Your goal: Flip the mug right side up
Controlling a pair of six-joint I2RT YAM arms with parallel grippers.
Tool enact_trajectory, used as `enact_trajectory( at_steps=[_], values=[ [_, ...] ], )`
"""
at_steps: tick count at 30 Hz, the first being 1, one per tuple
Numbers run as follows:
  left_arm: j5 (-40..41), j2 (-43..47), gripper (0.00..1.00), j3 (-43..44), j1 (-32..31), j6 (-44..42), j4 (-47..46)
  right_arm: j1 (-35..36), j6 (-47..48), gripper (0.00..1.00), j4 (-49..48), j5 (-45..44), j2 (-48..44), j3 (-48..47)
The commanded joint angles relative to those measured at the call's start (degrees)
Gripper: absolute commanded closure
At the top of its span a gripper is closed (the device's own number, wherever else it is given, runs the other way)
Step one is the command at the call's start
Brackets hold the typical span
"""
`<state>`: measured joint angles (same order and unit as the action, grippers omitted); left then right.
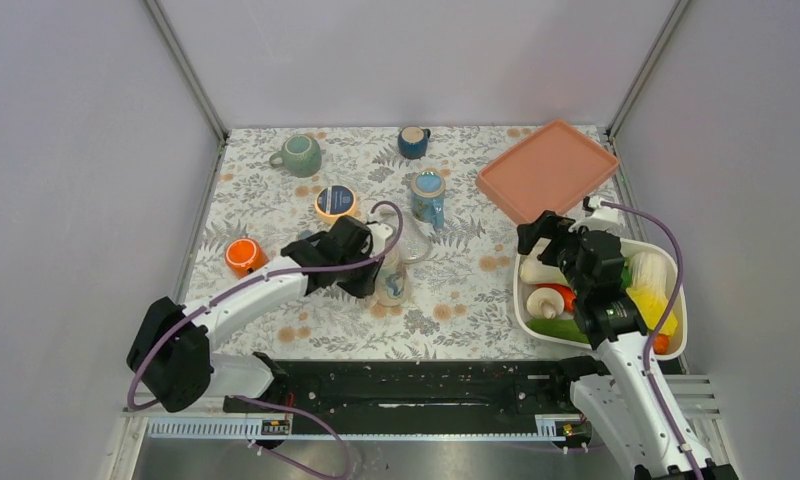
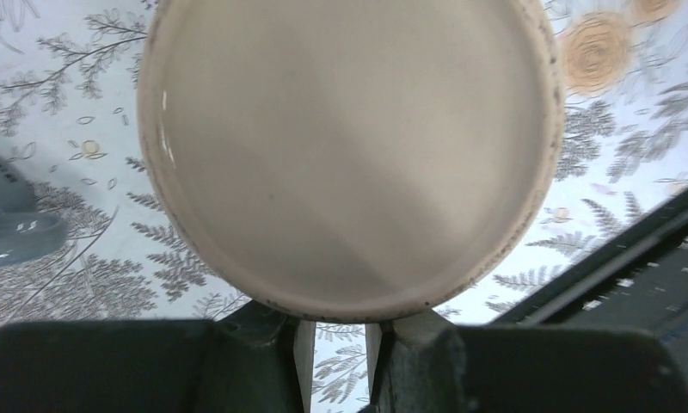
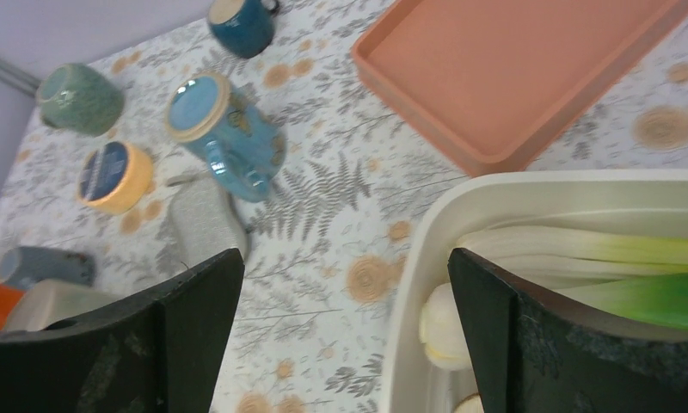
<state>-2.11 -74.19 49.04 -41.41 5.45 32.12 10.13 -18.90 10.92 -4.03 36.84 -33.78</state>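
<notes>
Mug (image 1: 392, 283) sits mid-table on the floral cloth (image 1: 456, 310), right at the tip of your left gripper (image 1: 371, 262). In the left wrist view its pale round face (image 2: 349, 146) fills most of the frame, with a speckled edge. You can't tell from there whether that is the base or the mouth.

Left claw is narrow: the fingers (image 2: 263, 344) leave only a slim gap with cloth showing through. The mug's edge meets the fingertips. Can't tell whether anything is actually clamped.

Your right gripper (image 3: 345, 258) is spread wide with nothing between the jaws. It hangs over the left rim of the white bin (image 3: 495, 185) of vegetables, well apart from the mug.

Other items on the cloth:
- light blue mug (image 1: 428, 195) and yellow cup (image 1: 336, 202), both near the mug on its far side
- orange cup (image 1: 244, 256) off to the left
- green mug (image 1: 298, 154) and dark blue mug (image 1: 412, 141) along the far edge
- pink tray (image 1: 546, 170) at far right
</notes>
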Motion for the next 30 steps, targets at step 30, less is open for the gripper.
enact_trajectory(
  at_steps=[30],
  values=[
    [-44.07, -1.67, 1.00, 14.79, 11.78, 32.72, -24.43, 19.98, -49.92, 0.03, -63.39, 29.76, 31.34, 9.30]
  ],
)
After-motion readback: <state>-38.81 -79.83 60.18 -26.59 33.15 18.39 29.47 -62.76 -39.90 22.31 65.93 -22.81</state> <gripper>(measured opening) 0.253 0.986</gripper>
